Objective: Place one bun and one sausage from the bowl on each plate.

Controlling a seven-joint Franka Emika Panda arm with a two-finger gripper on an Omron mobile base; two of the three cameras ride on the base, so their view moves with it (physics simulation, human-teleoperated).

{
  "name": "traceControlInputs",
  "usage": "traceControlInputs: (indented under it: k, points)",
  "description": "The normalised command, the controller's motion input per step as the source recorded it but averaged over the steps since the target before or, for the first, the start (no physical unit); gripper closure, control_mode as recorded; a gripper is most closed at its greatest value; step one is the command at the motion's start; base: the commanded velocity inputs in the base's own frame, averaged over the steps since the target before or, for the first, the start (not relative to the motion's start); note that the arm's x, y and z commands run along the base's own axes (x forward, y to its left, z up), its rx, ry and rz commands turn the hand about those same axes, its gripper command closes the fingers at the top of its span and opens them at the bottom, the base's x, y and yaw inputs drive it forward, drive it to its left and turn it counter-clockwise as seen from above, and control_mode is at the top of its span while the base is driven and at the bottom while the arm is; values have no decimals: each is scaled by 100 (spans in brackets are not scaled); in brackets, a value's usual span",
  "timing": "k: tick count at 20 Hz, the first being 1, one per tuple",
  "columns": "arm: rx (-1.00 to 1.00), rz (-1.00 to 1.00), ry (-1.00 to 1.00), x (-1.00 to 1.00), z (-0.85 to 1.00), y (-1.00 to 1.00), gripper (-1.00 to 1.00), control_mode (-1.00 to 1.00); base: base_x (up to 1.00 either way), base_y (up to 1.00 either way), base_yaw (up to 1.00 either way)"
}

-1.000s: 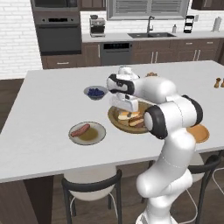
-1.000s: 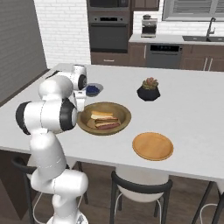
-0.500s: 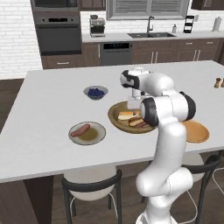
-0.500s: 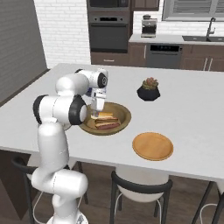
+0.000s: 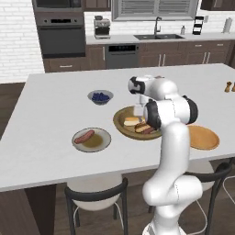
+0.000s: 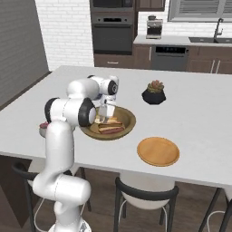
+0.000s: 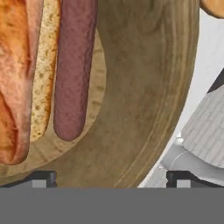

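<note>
Inside bowl [image 5: 122, 120]: two buns, one sausage [image 7: 72, 70]

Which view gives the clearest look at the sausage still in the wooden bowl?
The hand view: the sausage lies close up beside a bun, its near end sharp. In the left base view the arm partly hides it. In the right base view it is a small dark strip in the bowl.
</note>
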Motion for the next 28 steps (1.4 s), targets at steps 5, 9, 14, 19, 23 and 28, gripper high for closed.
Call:
traceControlInputs:
  k: [5, 9, 14, 19, 23, 28]
  points:
    - [16, 0, -63, -29, -22, -5, -100, -100, 0, 0, 0]
    - [2, -1, -71, -52, -21, 0, -100, -100, 0, 0, 0]
    - [0, -7, -44, -17, 7, 0, -100, -100, 0, 0, 0]
    - [0, -13, 0, 84, 41, 0, -100, -100, 0, 0, 0]
    - [0, -12, 21, 100, 56, 0, -100, -100, 0, 0, 0]
    - [0, -6, 18, 37, -4, -3, -100, -100, 0, 0, 0]
